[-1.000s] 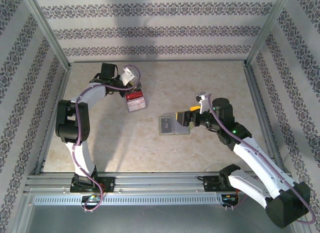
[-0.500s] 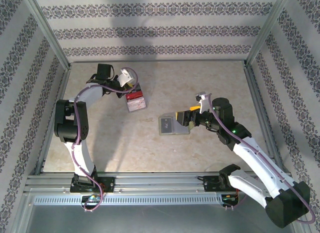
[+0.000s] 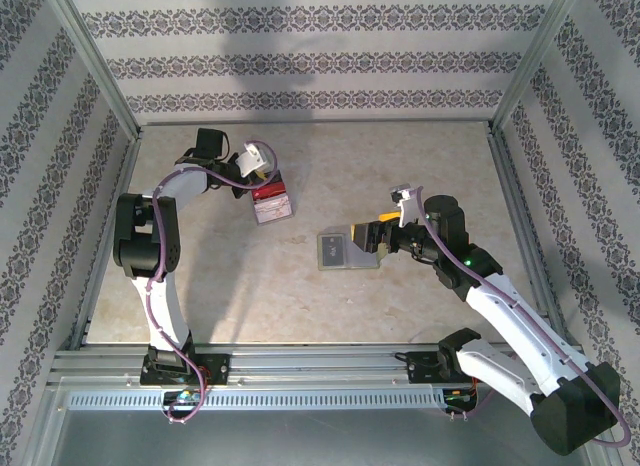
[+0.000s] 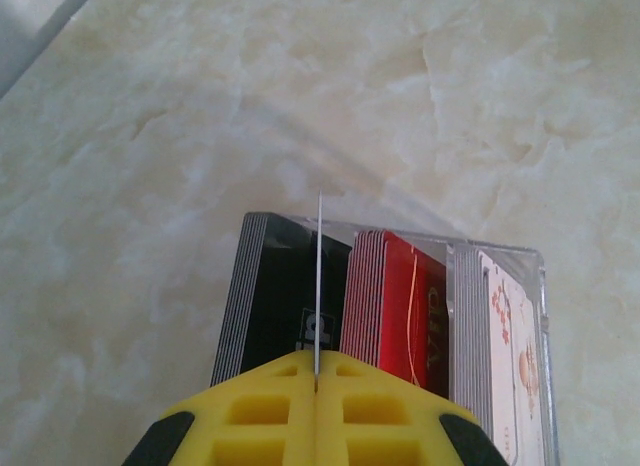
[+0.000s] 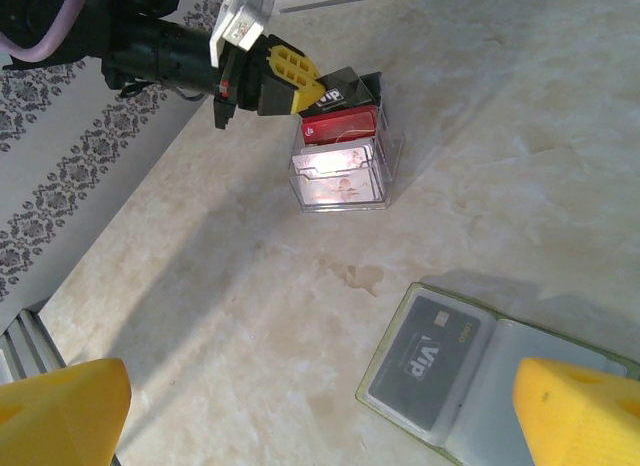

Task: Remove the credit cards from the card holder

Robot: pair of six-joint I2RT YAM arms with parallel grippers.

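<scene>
One credit card (image 4: 317,286): pinched in left claw (image 4: 316,381) over rack (image 3: 272,201), upper left.
Remaining: grey card (image 5: 425,361) in card holder (image 5: 485,396); right claw (image 5: 315,386) spread.

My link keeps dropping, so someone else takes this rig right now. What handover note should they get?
The left gripper is shut on a thin card, edge-on above the clear stand of black, red and white stacks.
The right gripper is open over the card holder; contact unclear.
The holder lies open, a grey VIP card in the half away from that gripper.
Done: probably one card out, not released.
Left: place it, then pull the VIP card.
</scene>
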